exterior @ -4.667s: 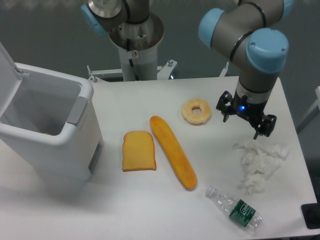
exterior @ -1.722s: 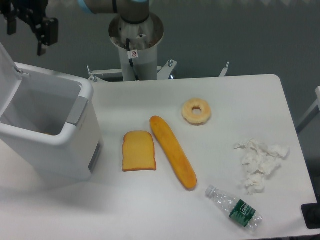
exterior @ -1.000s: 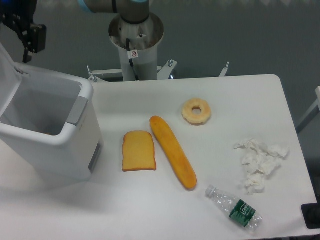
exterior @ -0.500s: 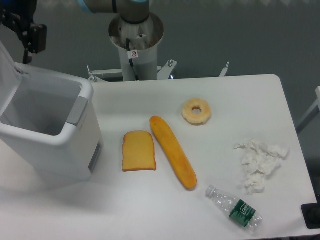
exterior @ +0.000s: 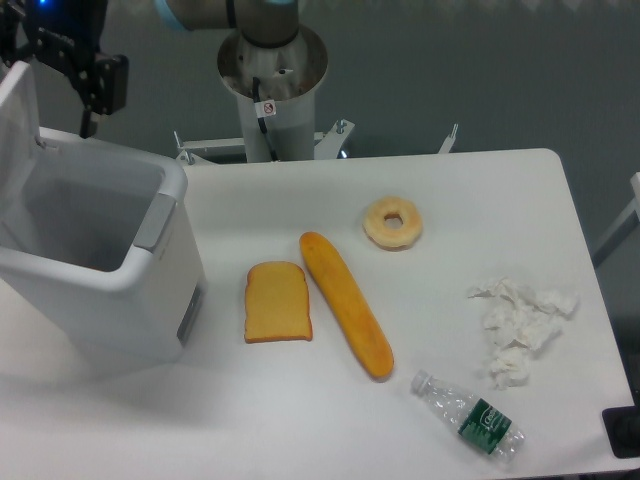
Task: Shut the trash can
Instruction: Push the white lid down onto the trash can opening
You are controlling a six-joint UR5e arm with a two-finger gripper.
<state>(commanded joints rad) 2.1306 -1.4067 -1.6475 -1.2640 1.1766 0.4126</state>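
— White and wide, the table (exterior: 400, 420) fills most of the view, with a grey wall behind it. What is the biggest thing on it?

— The trash can (exterior: 110, 290), a boxy white bin at the left edge. Its lid (exterior: 18, 125) stands up nearly straight at the left, so the inside is open to view, and a grey panel sits on its right rim.

— And the arm?

— Its base post (exterior: 272, 90) rises behind the table. The claw (exterior: 70, 75) hangs at the top left, just beside the upper edge of the raised lid. Whether its fingers are spread or closed cannot be told; it is dark and partly cut off by the frame. It holds nothing that can be seen.

— What else lies there?

— A long bread roll (exterior: 346, 317) in the middle, a slice of toast (exterior: 277, 301) just left of it, crumpled tissue (exterior: 520, 330) at the right, a plastic bottle (exterior: 472, 416) near the front, and a doughnut (exterior: 393, 222) behind the roll.
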